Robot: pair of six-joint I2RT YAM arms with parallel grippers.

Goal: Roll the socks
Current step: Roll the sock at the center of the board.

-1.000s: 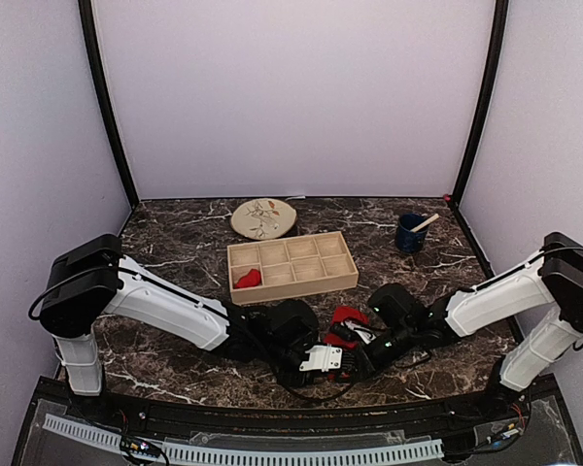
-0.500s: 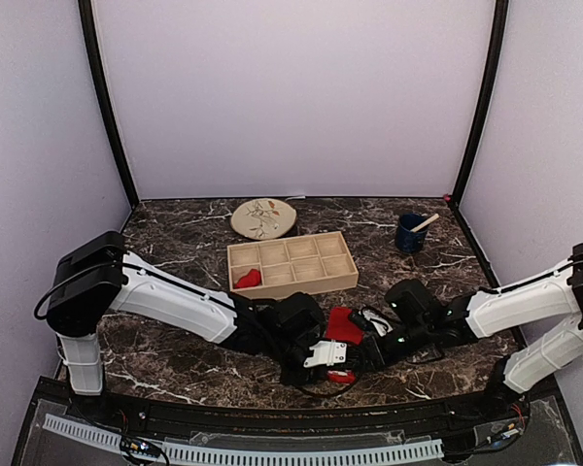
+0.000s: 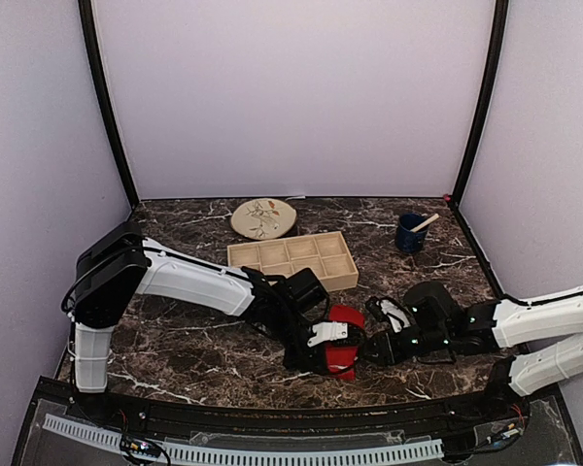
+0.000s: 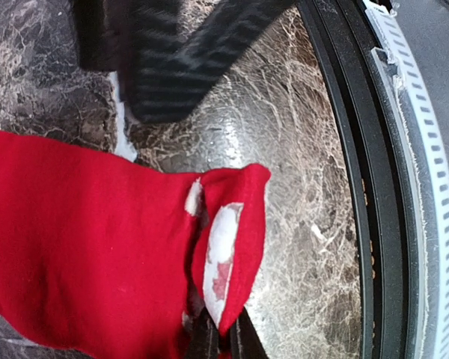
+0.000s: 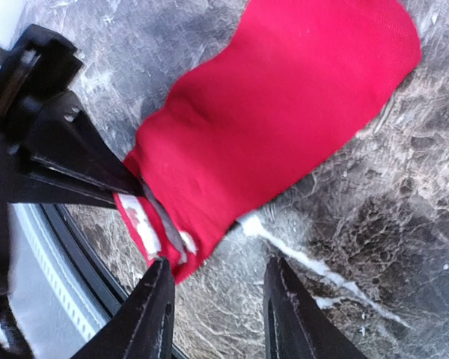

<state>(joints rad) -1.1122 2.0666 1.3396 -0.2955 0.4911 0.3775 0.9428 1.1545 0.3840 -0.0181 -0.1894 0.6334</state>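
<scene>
One red sock [image 3: 346, 328] lies stretched on the marble table near the front edge. It also shows in the left wrist view [image 4: 90, 247] and the right wrist view [image 5: 284, 112]. My left gripper [image 3: 330, 348] [image 4: 223, 335] is shut on the sock's folded end with white patches [image 4: 223, 247]. My right gripper [image 3: 366, 349] [image 5: 221, 303] is open and empty, its fingers [image 5: 153, 314] just off that same end, low over the table. No second sock shows; the left arm covers the wooden tray's left end.
The wooden tray [image 3: 316, 254] with compartments stands behind the grippers. A patterned plate [image 3: 263, 217] sits at the back and a blue cup [image 3: 409, 233] with a stick at the back right. The table's black front rail [image 4: 374, 224] runs close to the sock.
Both arms have shifted right. The left arm has swung toward the back over the tray's left end, hiding the red lump there. The sock now lies drawn out toward the front edge.
</scene>
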